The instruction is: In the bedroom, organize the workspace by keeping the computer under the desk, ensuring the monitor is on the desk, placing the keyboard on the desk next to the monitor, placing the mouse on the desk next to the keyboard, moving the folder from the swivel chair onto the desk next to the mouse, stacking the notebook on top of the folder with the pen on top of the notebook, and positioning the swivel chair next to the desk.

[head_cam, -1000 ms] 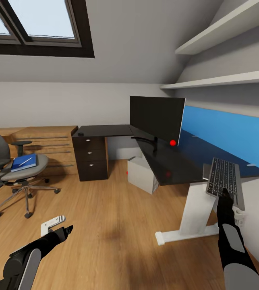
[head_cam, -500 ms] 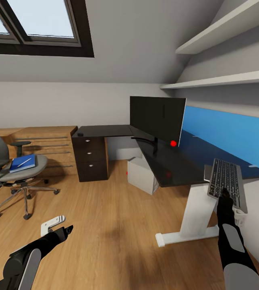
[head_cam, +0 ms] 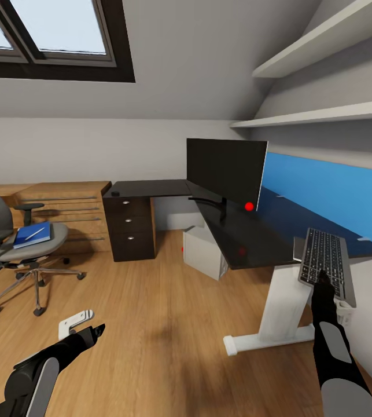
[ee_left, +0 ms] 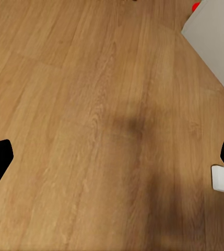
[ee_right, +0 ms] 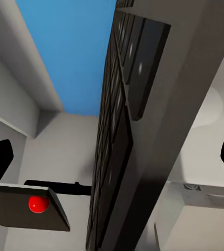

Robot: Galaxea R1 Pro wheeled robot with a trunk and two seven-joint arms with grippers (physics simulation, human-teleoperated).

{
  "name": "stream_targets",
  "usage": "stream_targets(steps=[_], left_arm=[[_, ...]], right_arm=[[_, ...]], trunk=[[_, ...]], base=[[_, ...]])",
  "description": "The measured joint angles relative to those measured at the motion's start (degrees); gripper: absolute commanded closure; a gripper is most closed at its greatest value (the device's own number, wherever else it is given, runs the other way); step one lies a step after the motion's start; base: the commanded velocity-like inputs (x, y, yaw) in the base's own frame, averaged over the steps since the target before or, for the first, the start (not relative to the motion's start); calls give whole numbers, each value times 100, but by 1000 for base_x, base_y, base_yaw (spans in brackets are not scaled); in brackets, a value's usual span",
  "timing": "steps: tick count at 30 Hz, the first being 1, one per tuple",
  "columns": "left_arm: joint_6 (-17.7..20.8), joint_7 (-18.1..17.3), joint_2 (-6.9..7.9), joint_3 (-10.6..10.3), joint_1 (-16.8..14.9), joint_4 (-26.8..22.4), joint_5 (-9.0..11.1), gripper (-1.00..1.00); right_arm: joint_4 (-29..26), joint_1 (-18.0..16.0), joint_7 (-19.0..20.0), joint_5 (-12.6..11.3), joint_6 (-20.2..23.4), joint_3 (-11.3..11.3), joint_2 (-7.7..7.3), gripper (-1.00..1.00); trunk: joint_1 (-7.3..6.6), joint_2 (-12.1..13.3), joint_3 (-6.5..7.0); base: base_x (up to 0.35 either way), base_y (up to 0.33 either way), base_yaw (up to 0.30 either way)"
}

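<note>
My right gripper (head_cam: pixel 323 277) is wide open around the near end of the silver-grey keyboard (head_cam: pixel 326 260), which it holds tilted over the desk's (head_cam: pixel 249 234) near end. The keyboard (ee_right: pixel 127 104) runs between the fingertips in the right wrist view. The wide black monitor (head_cam: pixel 226 171) stands on the desk, and the pale computer (head_cam: pixel 205 252) sits on the floor beneath. At the left, the swivel chair (head_cam: pixel 0 231) carries the blue folder (head_cam: pixel 32 236) with the pen (head_cam: pixel 33 233) on it. A small dark lump (head_cam: pixel 115 193) on the desk's far corner may be the mouse. My left gripper (head_cam: pixel 96 331) hangs open over the floor.
A black drawer unit (head_cam: pixel 131 229) holds up the desk's far wing, beside a light wooden chest (head_cam: pixel 64 214). A blue panel (head_cam: pixel 330 200) backs the desk and wall shelves (head_cam: pixel 319 113) hang above it. The desk's white leg (head_cam: pixel 281 307) stands ahead of my right arm. Wooden floor (head_cam: pixel 151 313) spreads between chair and desk.
The whole view has shifted slightly, so the camera moved. The keyboard stays in my right gripper and sits a touch further right. My left arm holds its pose.
</note>
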Motion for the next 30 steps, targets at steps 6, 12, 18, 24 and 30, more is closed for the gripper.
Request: stream_targets(steps=[6, 12, 18, 24, 30], left_arm=[[0, 0, 0, 0, -1, 0, 0, -100], [0, 0, 0, 0, -1, 0, 0, -100], [0, 7, 0, 0, -1, 0, 1, -100], [-7, 9, 0, -5, -1, 0, 0, -100], [-9, 9, 0, -3, -1, 8, 0, -100]], right_arm=[[0, 0, -3, 0, 0, 1, 0, 100], [-3, 1, -9, 12, -4, 0, -8, 100], [-27, 0, 2, 14, -6, 7, -8, 100], [-253, 2, 24, 28, -20, 4, 21, 100], [-640, 42, -22, 41, -36, 12, 113, 100]], trunk=[[0, 0, 0], [0, 0, 0], [-109, 199, 89], [-241, 440, 197], [-373, 680, 305]], base=[[0, 0, 0], [0, 0, 0], [0, 0, 0], [0, 0, 0], [0, 0, 0]])
